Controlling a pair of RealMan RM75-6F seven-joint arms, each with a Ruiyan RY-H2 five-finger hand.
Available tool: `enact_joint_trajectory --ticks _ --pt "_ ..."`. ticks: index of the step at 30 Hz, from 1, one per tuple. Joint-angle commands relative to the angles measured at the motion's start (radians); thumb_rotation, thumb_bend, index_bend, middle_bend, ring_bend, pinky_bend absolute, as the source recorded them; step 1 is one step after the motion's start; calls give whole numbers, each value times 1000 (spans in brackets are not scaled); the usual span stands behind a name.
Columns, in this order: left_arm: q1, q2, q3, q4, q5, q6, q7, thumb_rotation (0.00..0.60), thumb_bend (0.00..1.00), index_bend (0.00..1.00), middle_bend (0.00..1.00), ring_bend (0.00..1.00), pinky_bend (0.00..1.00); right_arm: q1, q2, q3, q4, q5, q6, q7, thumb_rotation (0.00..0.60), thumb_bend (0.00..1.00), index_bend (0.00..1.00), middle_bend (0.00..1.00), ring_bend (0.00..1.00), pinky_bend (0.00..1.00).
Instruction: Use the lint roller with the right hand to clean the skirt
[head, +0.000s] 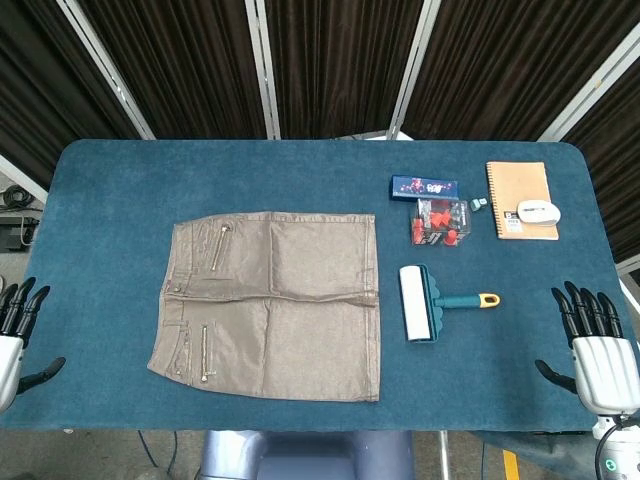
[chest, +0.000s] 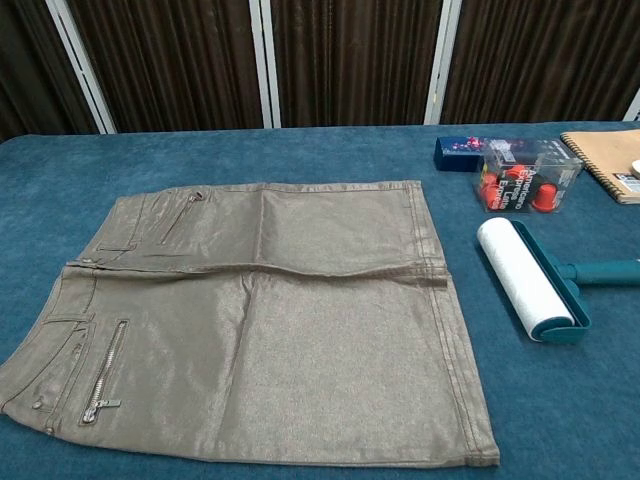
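The lint roller (head: 424, 302) lies flat on the bench (head: 100, 200) just beside the skirt's (head: 270, 305) hem edge, its white roll nearest the fabric and its teal handle with the yellow tip pointing away from the skirt. The skirt is spread flat, zips showing. Nothing lies between my right robot hand (head: 597, 345) and the roller handle — that hand hovers over the bench edge beyond the handle, released, fingers apart, holding nothing. My left robot hand (head: 15, 330) hovers on the far side of the skirt, also released.

Past the roller, away from me, stands a clear box (head: 438, 222) holding small red pieces, touching or almost touching a dark blue box (head: 424, 187) behind it. Further from the skirt lies a notebook (head: 520, 198) with a white object (head: 538, 211) on it.

The chest view shows neither hand — only the head view does — but it shows the roller's sheet and the skirt's creases closer.
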Motion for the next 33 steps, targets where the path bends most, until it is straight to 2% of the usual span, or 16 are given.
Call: enact_joint_trajectory --ticks 1,6,10,14,15,18,20,22,24,28,33 --pt "0 2 2 -3 -1 -4 1 600 0 0 0 0 0 0 2 0 1 2 -3 1 600 0 0 0 0 0" --pt "4 13 1 -13 -7 1 -8 600 0 0 0 0 0 10 7 -2 8 -3 -21 25 600 0 0 0 0 0" --pt "2 12 -3 -7 -13 -3 -8 600 0 0 0 0 0 50 -9 0 70 -19 -77 111 600 0 18 21 0 0" --pt "-11 11 -8 -8 -40 -37 -7 600 0 0 0 0 0 118 -30 7 160 2 -199 139 600 25 131 149 37 28" --pt "-16 12 -13 -10 -51 -47 -6 600 0 0 0 0 0 153 -44 13 202 21 -264 144 600 56 156 174 60 47" --pt "-24 10 -23 -14 -71 -60 5 600 0 0 0 0 0 231 -76 23 286 70 -418 172 600 162 188 204 98 106" --pt "-24 7 -27 -14 -82 -61 12 600 0 0 0 0 0 264 -98 29 324 83 -473 181 600 230 197 219 131 175" --pt "-25 3 -33 -14 -95 -62 21 600 0 0 0 0 0 303 -134 28 377 75 -523 217 600 251 199 222 141 207" --pt "-25 -1 -38 -15 -108 -64 32 600 0 0 0 0 0 332 -161 16 422 50 -555 262 600 258 205 232 149 222" --pt "-29 -9 -44 -15 -127 -71 50 600 0 0 0 0 0 380 -225 7 521 24 -586 261 600 265 220 254 166 229" --pt "-38 -22 -48 -1 -156 -94 65 600 0 0 0 0 0 410 -273 5 582 26 -604 272 600 267 224 263 173 230"
